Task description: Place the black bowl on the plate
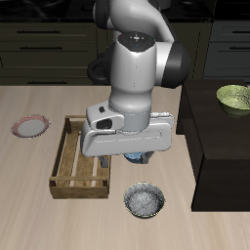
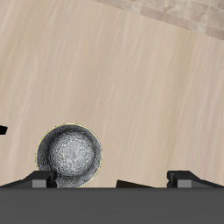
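Note:
The black bowl stands upright near the table's front edge, with a thin yellow rim and a speckled grey inside. It also shows in the wrist view. The plate has a pinkish-red rim and lies on the left side of the table, left of the wooden tray. My gripper hangs above the table just behind the bowl, apart from it. In the wrist view the gripper is open and empty, with its fingertips wide apart. The bowl lies off toward one finger, not between them.
A slatted wooden tray lies between the plate and the gripper. A dark raised block stands beside the bowl, with a pale green bowl on top. Dark cabinets run along the back.

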Available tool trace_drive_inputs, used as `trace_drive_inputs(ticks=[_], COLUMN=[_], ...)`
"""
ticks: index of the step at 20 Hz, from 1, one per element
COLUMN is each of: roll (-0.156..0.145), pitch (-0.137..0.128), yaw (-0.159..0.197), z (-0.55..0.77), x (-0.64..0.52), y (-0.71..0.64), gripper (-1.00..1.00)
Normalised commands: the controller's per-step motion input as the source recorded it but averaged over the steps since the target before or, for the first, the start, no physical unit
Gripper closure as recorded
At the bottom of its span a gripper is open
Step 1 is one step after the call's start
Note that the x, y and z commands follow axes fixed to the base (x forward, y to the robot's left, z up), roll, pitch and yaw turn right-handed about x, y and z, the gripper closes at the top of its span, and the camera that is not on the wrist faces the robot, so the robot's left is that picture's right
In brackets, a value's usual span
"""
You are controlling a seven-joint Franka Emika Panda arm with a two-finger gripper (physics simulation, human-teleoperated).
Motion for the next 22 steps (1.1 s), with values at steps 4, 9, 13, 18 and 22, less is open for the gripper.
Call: trace_drive_inputs(ticks=[4, 9, 13, 18, 22], roll=[0.022, -0.008, -0.015, -0.016, 0.003], pitch=[-0.001, 0.005, 0.010, 0.011, 0.024], yaw=[0.022, -0.003, 0.008, 0.009, 0.014], z=[-0.17, -0.17, -0.16, -0.19, -0.24], x=[-0.04, 0.01, 0.04, 0.02, -0.04], y=[0.09, -0.02, -0.04, -0.08, 0.04], gripper=[-1.00, -1.00, -1.00, -1.00, -1.00])
